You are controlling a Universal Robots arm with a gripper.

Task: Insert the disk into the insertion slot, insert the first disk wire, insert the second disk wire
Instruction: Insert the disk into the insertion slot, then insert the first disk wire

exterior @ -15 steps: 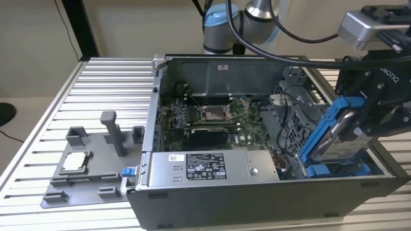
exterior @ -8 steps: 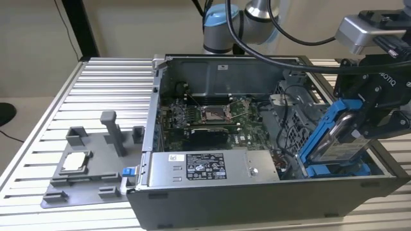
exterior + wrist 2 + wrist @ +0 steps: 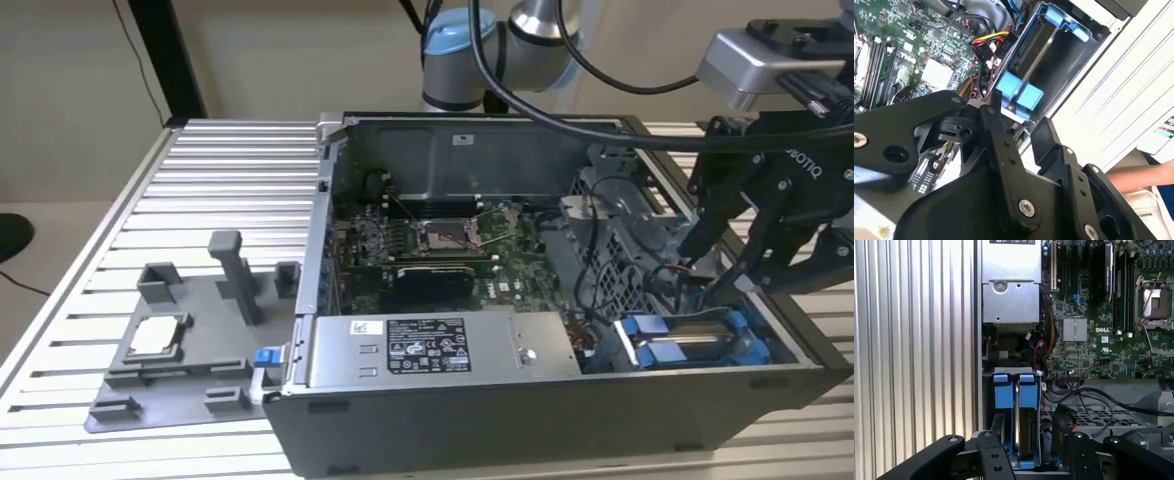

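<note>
Your jaws stand apart and empty, one to each side of the disk (image 3: 1017,415), above it. The disk sits on edge in the slot (image 3: 1069,55), so the first step looks done. Its long axis runs along the case's near wall, with the blue tabs (image 3: 1015,390) pointing toward the power supply (image 3: 414,345). The wires (image 3: 988,42) just beside its end look unplugged, though you cannot tell for sure. Both wire steps seem left. Beyond lies the motherboard (image 3: 1094,325).

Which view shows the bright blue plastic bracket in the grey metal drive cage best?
The first wrist view: the bright blue plastic bracket faces the camera. The second wrist view shows it obliquely, beyond the black tool. The exterior view shows it low inside the case.
</note>
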